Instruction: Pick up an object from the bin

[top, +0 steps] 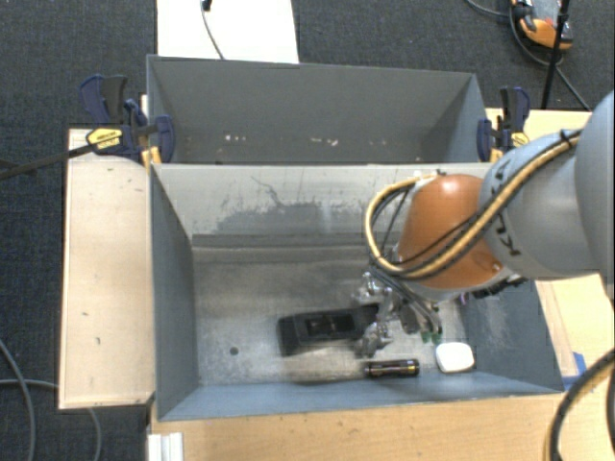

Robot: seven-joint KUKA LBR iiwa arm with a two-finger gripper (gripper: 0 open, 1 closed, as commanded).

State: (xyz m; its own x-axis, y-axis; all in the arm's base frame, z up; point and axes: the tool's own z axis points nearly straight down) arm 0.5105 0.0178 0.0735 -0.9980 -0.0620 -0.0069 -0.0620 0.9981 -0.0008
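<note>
Hanging low in the grey bin [175, 286], the hand [377, 336] sits at the right end of a flat black rectangular case [313, 330], whose long axis runs left from it; released or clenched, I cannot tell.

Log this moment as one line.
gripper: low in grey metal bin, at right end of flat black rectangular block | nearby: short dark cylinder, white rounded piece | nothing lifted

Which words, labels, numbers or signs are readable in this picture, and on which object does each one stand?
No text is readable.
Grey robot arm: dark letters beside the cables, partly hidden, unreadable.
Small dark cylinder: any print too small to read.
Black flat object, white block: no text seen.
</note>
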